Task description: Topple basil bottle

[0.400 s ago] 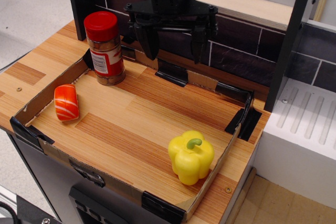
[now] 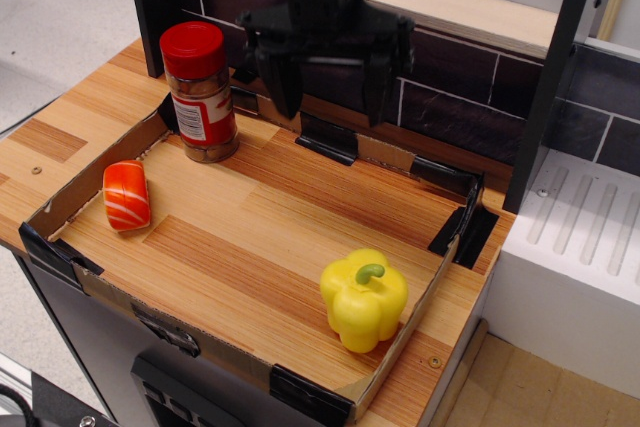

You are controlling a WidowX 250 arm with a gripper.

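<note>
The basil bottle [image 2: 200,92], a clear jar with a wide red cap and a red-and-white label, stands upright in the upper left of the frame, at the far left corner of a shallow cardboard tray [image 2: 110,292] on a wooden counter. The black gripper [image 2: 325,87] hangs at top centre, to the right of the bottle and apart from it, its two fingers spread wide and holding nothing. By the look of it the task is at the approach stage: the bottle has not been touched and nothing has tipped. The next move would seem to call for travelling left and pushing the jar high on its body or cap, where a sideways nudge should tip it. A salmon piece [image 2: 126,195] lies at left, and a yellow pepper [image 2: 364,299] sits at lower right, both clear of the bottle.
</note>
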